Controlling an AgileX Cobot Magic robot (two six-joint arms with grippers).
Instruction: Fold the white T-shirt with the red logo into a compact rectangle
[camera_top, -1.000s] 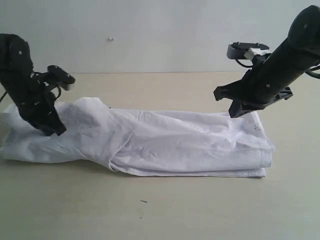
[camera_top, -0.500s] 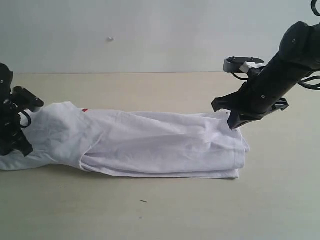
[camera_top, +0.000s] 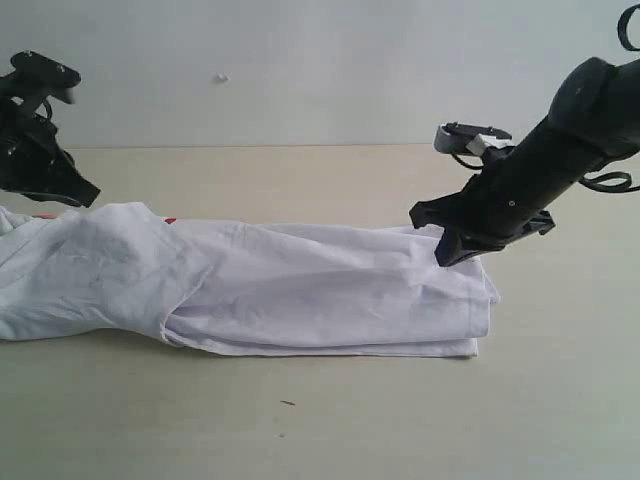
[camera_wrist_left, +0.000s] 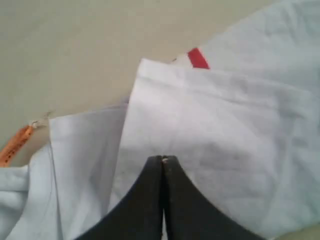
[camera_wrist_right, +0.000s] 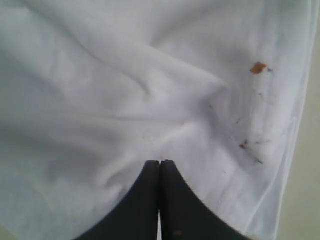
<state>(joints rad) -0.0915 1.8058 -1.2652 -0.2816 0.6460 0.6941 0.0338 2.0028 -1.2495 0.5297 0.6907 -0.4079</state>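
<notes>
L gripper (camera_wrist_left: 162, 161): jaws fully closed, nothing in them, hanging above the collar end of the white T-shirt (camera_top: 320, 290). R gripper (camera_wrist_right: 160, 164): jaws pressed together too, tips hovering above the cloth at the far edge near the shirt's right end. No layer is caught.

Shirt lies as a long folded strip across the table (camera_top: 320, 430). Only a sliver of the red logo (camera_wrist_left: 198, 58) pokes out, w/ the orange tag (camera_wrist_left: 17, 146) beside loose layers.

Risks:
- L end layers are offset, so a top-layer-only grab would prob pull the fold apart.
- R tips sliding sideways on the cloth once lowered would skew the stack.
- Shirt's L end runs out of the ext view, extent unknown.

Room: bare table in front, behind, and right of the hem.
</notes>
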